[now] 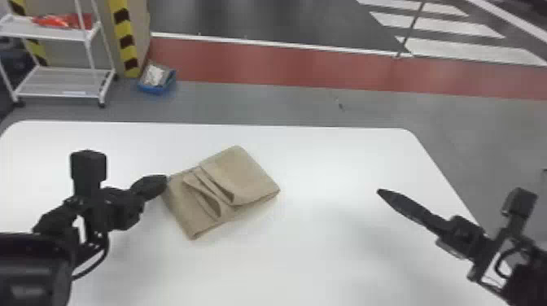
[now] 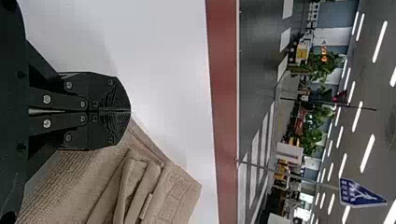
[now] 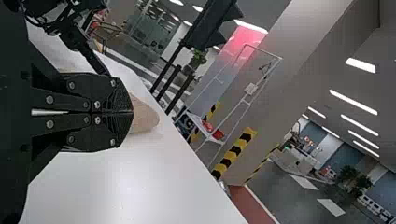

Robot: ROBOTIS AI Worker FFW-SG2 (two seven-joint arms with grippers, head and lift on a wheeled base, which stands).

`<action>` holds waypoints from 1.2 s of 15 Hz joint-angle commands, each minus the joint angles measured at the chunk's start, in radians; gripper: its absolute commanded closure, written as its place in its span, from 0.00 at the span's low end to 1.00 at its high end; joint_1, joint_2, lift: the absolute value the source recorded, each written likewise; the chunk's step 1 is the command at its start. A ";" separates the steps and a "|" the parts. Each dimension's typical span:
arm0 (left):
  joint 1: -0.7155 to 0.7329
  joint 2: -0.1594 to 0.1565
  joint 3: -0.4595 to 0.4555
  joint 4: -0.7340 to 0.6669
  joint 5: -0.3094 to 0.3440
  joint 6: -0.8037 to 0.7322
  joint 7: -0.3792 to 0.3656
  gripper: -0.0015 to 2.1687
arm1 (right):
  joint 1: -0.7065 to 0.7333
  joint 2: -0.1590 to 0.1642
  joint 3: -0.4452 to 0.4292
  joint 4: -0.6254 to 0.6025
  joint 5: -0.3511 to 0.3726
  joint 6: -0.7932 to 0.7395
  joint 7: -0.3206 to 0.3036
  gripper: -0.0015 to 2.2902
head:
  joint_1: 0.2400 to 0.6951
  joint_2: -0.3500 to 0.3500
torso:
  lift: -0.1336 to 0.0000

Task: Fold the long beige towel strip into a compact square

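On the white, round-cornered tabletop [image 1: 325,158], left of its middle in my head view, lies the beige textured cloth towel strip [image 1: 244,175], folded down to a thick oblong set askew rather than a square. Its far right end lies as a fairly smooth panel, while loose, puckered folds run across the middle and open toward me. From the left wrist view I can make out a small pale tab [image 2: 145,205] among those folds.

My left black gripper [image 1: 164,180] is pressed closed, its tips right at the towel's left corner; I can't tell whether they touch it. My right black gripper [image 1: 381,192] is clenched too, with nothing between its fingers, over the right side of the table and well apart from the cloth.

Beyond the table, I see a white two-shelf metal cart [image 1: 61,90] on the left, a blue bin [image 1: 156,89] near it, and a dull red floor band [image 1: 285,63].
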State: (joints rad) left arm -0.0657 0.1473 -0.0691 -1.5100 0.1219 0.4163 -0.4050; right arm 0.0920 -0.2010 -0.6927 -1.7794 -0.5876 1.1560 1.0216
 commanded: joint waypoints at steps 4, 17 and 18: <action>0.066 -0.002 -0.014 -0.124 -0.002 0.102 -0.012 0.89 | 0.002 -0.006 -0.016 0.009 -0.011 0.000 0.003 0.93 | 1.00 0.20 | 0.07; 0.293 0.005 -0.029 -0.518 -0.025 0.513 -0.020 0.89 | -0.020 0.002 0.013 0.008 -0.003 -0.009 0.003 0.93 | 1.00 0.13 | 0.07; 0.304 0.001 -0.038 -0.521 -0.027 0.513 -0.020 0.89 | -0.028 0.002 0.024 0.006 0.011 -0.009 0.003 0.93 | 1.00 0.13 | 0.07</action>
State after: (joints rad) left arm 0.2202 0.1528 -0.0951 -2.0164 0.0947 0.9056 -0.4250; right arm 0.0763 -0.1981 -0.6802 -1.7715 -0.5928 1.1476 1.0244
